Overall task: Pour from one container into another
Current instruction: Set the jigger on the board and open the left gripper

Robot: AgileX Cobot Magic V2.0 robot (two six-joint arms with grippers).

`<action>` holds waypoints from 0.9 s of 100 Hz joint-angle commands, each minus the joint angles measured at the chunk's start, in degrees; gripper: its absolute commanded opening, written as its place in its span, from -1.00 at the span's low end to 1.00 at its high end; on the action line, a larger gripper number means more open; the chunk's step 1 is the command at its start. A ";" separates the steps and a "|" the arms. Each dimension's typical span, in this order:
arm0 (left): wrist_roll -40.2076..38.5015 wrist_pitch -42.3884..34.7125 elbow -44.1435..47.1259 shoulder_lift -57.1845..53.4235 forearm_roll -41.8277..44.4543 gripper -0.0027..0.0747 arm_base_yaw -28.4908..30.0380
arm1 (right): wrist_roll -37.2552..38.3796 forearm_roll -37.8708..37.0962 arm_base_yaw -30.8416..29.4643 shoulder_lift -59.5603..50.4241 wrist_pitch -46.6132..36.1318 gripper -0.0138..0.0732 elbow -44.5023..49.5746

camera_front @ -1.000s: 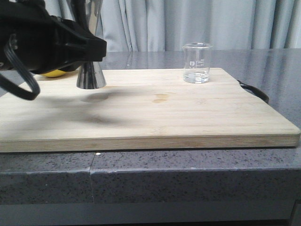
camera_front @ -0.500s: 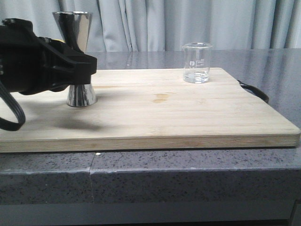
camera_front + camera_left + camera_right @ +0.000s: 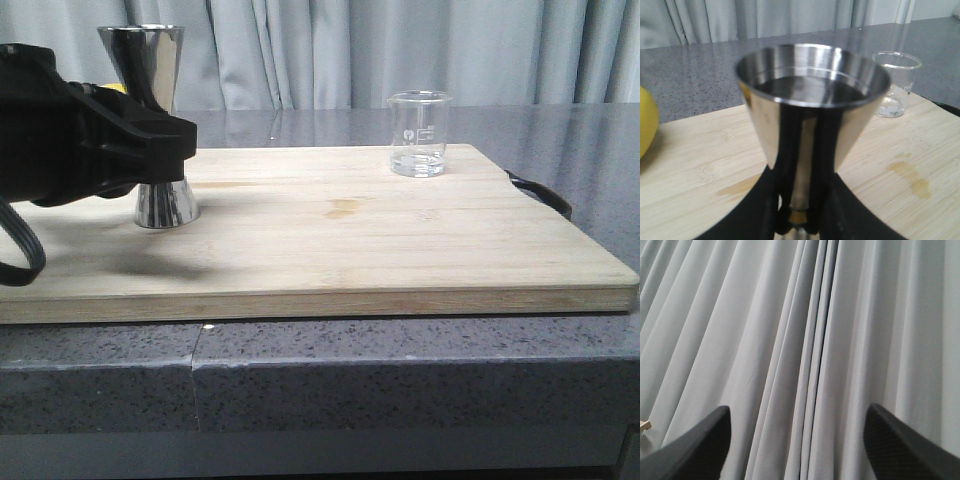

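My left gripper (image 3: 172, 150) is shut on the narrow gold-banded waist of the steel jigger (image 3: 150, 70), holding it upright over the left part of the cutting board (image 3: 330, 250). Its base is at or just above the wood. In the left wrist view the jigger (image 3: 812, 95) fills the middle, with my left gripper (image 3: 800, 220) clamped at its waist. The clear glass beaker (image 3: 418, 133) stands alone at the board's far right, with a little clear liquid at its bottom; it shows again as the beaker (image 3: 896, 85) behind the jigger. My right gripper (image 3: 797, 450) is open, facing curtains.
A yellow fruit (image 3: 646, 122) lies on the board beside the jigger, mostly hidden behind my left arm in the front view. A black handle (image 3: 540, 193) sticks out at the board's right end. Grey counter (image 3: 400, 370) and curtains surround the board.
The left gripper has carried the jigger leftward and down; its rim, cut off at the top edge a second ago, is now fully in view. The beaker has not moved.
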 commanded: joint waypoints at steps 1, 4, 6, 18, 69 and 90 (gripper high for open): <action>0.00 -5.35 -0.93 -1.18 -0.79 -0.98 0.15 | -0.05 0.12 0.02 -1.35 -2.96 0.47 -1.40; 0.00 -5.35 -0.93 -1.18 -1.05 -0.98 0.15 | -0.05 0.12 0.02 -1.35 -2.96 0.47 -1.40; 0.00 -5.35 -0.93 -1.18 -1.03 -0.98 0.15 | -0.05 0.12 0.02 -1.35 -2.96 0.47 -1.40; 0.00 -5.35 -0.93 -1.18 -1.43 -0.98 0.15 | -0.05 0.12 0.02 -1.35 -2.96 0.47 -1.40; 0.00 -5.21 -0.93 -1.18 -1.43 -0.51 0.15 | -0.05 0.12 0.02 -1.35 -2.96 0.47 -1.40; 0.00 -5.21 -0.93 -1.18 -1.43 -0.38 0.15 | -0.05 0.12 0.02 -1.35 -2.96 0.47 -1.40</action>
